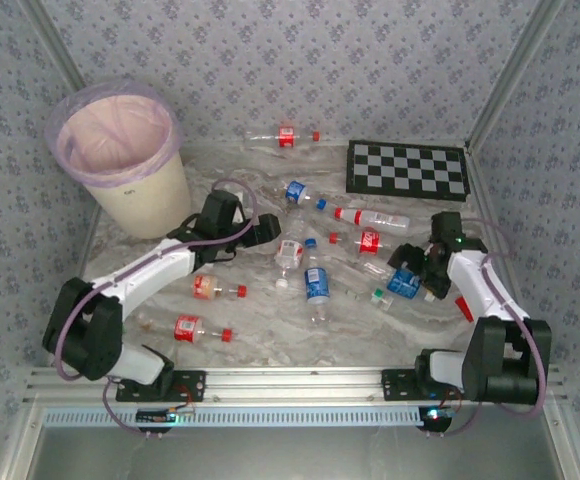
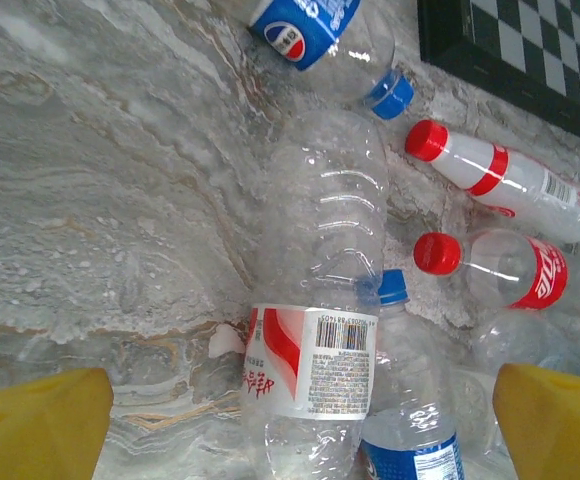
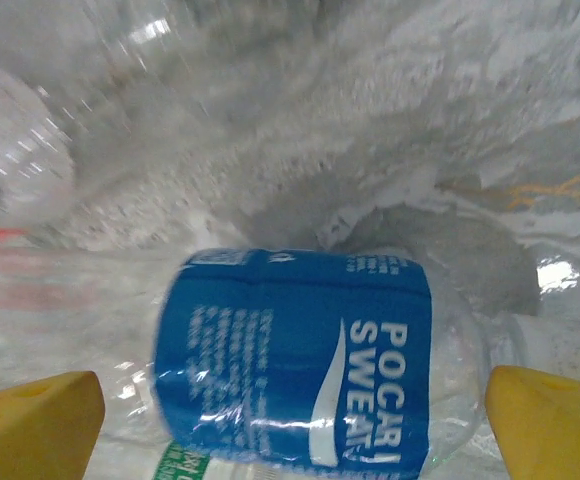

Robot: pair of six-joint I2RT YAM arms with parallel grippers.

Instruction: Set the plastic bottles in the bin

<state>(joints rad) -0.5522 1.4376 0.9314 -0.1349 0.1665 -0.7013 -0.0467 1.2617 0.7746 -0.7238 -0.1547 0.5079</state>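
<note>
— What do you see from above?

— The cream round plastic bin (image 1: 150, 195), lined with a pink bag, stands at the far left of the grey marble table (image 1: 270, 345). The small clear plastic bottles (image 1: 317, 285) lie scattered on the table to the right of it. One lies alone at the back wall, left of the black-and-white checkerboard (image 1: 407, 168). My left gripper (image 1: 260, 228) hangs near the middle of the bottles, and my right gripper (image 1: 410, 270) hangs over those on the right.

— And your left wrist camera?

— My yellow fingers (image 2: 40, 425) stand wide apart and hold nothing. Between them lies a clear bottle with a red-and-white label (image 2: 315, 365). A blue-capped bottle (image 2: 405, 400) lies against its side.

— And the right wrist?

— There also the yellow fingertips (image 3: 550, 420) stand wide, one at each edge. A clear bottle with a blue label (image 3: 300, 350) lies between them on the marble. The view is a little blurred, so I cannot tell whether they touch it.
</note>
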